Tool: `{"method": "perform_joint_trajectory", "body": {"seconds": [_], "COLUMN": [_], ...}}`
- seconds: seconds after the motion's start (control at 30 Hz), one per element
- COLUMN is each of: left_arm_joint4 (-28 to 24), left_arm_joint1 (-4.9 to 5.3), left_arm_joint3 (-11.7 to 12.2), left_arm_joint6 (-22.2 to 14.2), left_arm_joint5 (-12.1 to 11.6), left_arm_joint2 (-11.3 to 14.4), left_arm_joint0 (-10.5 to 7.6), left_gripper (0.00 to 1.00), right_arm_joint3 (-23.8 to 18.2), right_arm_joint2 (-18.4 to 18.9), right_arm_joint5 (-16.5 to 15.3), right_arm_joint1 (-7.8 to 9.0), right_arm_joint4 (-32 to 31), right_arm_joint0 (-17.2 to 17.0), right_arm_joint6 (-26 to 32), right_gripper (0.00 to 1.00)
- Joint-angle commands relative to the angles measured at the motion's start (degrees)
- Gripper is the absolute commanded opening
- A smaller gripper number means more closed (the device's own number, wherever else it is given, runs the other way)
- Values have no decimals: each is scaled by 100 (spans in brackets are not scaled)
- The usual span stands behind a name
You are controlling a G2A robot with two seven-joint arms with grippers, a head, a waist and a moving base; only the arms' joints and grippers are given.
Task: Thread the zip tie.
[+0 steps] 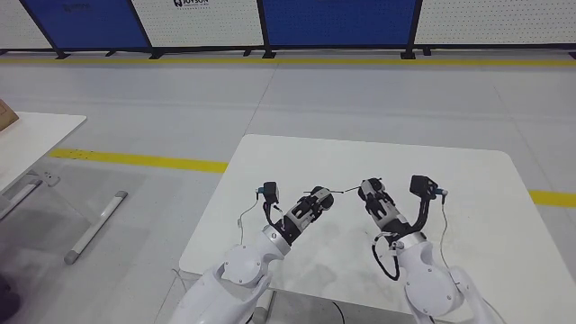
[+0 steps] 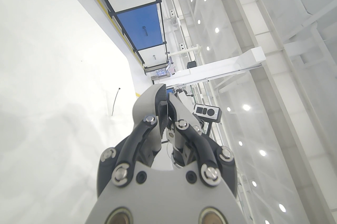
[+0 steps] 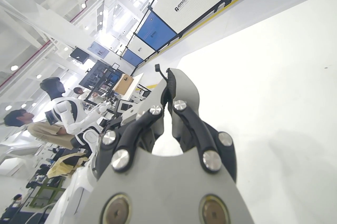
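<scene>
Logo print on white panel (image 1: 499,4), on blue panel (image 1: 340,4)

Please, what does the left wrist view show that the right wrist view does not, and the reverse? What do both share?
Left wrist view adds: a loose zip tie lying flat on the white table, apart from the left gripper. Right wrist view adds: the held zip tie, its head poking past the right gripper. Shared: the table, and each view's own gripper shut.
</scene>
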Motion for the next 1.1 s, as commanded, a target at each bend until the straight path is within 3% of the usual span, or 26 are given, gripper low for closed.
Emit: {"method": "perform_joint_trajectory", "body": {"seconds": [0.0,0.83,1.07], "left_arm_joint4": [0,0,0], "left_arm_joint1": [0,0,0], "left_arm_joint3": [0,0,0], "left_arm_joint6": [0,0,0], "left_arm_joint5": [0,0,0], "left_arm_joint2": [0,0,0], "left_arm_joint0": [0,0,0], "left_gripper": [0,0,0], "right_arm_joint3": [-23,63,197], "right_arm_joint2": [21,-71,-62], "right_arm_joint5": [33,99,16], "right_arm_joint1": [-5,-83,-125], "right_arm_joint4": [17,-150,239], "right_arm_joint0": [-16,69,131], "right_arm_joint6": [0,221,319], "right_gripper": [0,0,0]}}
